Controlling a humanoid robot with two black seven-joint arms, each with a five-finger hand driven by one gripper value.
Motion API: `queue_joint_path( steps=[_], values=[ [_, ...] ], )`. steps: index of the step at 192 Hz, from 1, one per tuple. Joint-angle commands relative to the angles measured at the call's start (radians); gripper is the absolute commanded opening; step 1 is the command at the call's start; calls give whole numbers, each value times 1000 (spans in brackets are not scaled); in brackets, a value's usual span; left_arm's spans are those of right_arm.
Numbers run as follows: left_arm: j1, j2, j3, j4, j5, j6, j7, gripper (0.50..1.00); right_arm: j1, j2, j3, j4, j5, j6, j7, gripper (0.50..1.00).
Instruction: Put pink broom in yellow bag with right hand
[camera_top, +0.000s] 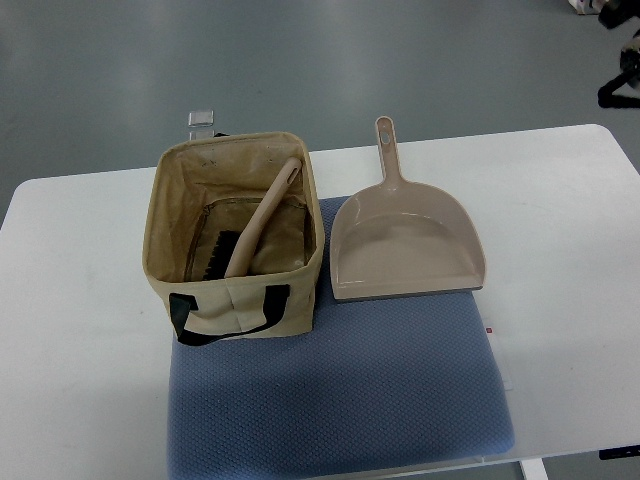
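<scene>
Nearest the camera, a blue mat (340, 390) is spread over the front middle of the white table (560, 250), reaching to its front edge. On the mat's back left corner the bag (235, 300) is stood upright and open, with its black strap facing front. The broom (258, 222) is seen inside the bag, bristles down on the bottom and handle leaned up against the back rim. A dustpan (405, 245) is laid just beside the bag on its right, handle pointed to the back edge. Neither hand is shown, so the state of the fingers cannot be told. The placing is judged done, with nothing left but the arm's absence confirmed
</scene>
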Motion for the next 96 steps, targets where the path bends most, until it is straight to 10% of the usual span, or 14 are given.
queue_joint_path(
  steps=[1,96],
  values=[
    [0,0,0,-1,0,0,2,1000,-136,11,102,0,240,-1,2,934],
    [0,0,2,-1,2,0,2,1000,-409,281,242,1,401,13,109,934]
  ],
)
